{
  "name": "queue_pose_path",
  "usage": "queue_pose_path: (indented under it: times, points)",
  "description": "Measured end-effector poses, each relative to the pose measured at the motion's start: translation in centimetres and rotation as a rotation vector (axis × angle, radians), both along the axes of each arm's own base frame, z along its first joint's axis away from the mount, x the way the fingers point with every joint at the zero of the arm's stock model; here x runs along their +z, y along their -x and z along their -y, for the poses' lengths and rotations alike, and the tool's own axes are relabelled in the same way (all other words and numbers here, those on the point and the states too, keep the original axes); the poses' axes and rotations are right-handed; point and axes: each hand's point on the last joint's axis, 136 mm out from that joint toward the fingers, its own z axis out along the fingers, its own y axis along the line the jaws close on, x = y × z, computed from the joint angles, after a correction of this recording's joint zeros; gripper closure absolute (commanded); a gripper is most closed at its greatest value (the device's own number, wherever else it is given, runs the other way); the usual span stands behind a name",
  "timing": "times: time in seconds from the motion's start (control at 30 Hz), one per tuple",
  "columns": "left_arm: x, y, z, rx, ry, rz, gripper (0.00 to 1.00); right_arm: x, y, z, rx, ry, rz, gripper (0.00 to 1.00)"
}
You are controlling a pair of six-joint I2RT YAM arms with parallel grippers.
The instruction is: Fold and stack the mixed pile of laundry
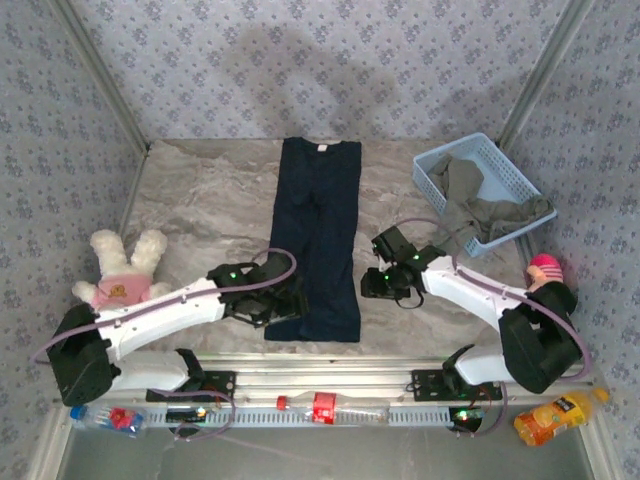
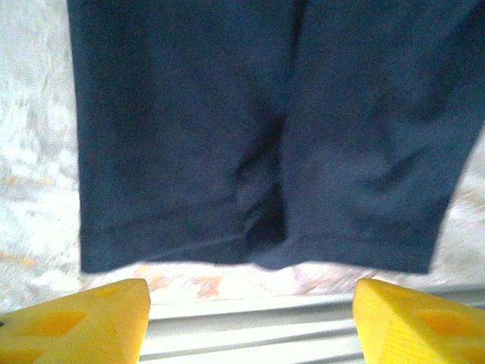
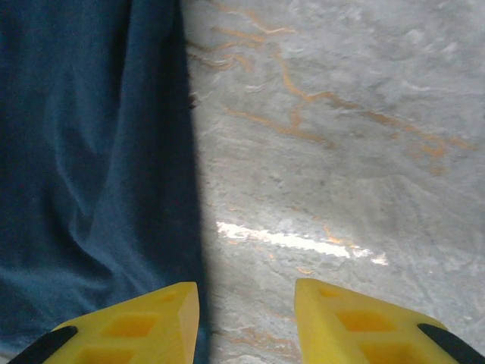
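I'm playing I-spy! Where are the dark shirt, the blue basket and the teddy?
navy T-shirt (image 1: 318, 240), top view, middle of the cloth.
blue basket (image 1: 516, 172), top view, its right rim.
plush toy (image 1: 120, 290), top view, its pink tummy.

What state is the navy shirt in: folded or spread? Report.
Partly folded: the shirt lies flat as a long narrow strip, sides turned in.

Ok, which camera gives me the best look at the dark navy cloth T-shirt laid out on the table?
Top external: the dark navy cloth T-shirt is in full view, collar to hem, lying flat. Left wrist gives its near hem close up; right wrist catches one side edge.
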Motion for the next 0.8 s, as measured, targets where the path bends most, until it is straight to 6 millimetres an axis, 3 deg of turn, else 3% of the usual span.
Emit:
queue_pose_path:
  times: [0.1,0.2,0.43,0.57,0.63,0.8]
  points:
    - [-0.1,-1.3,0.9,0.024,0.035,0.039,0.73,0.0,0.0,-0.9,0.027,0.007,-0.001,0.61]
    - [-1.0,-2.1,2.4,0.01,0.051,0.048,0.89,-0.4,0.1,-1.3,0.041,0.017,-0.011,0.62]
    - [-4.8,-2.8,5.0,-0.049,0.024,0.009,0.92,-0.8,0.1,-1.4,0.042,0.015,-0.024,0.63]
    - [-7.1,-2.3,5.0,-0.062,-0.033,-0.046,0.76,-0.8,0.0,-1.2,0.039,0.01,-0.026,0.51]
    - [-8.0,-1.8,4.7,-0.066,-0.07,-0.075,0.55,-0.9,0.0,-1.1,0.037,0.007,-0.029,0.43]
    - [-5.1,-2.7,6.0,-0.076,-0.051,-0.042,0.23,-0.5,1.1,-1.0,0.048,-0.026,-0.032,0.41]
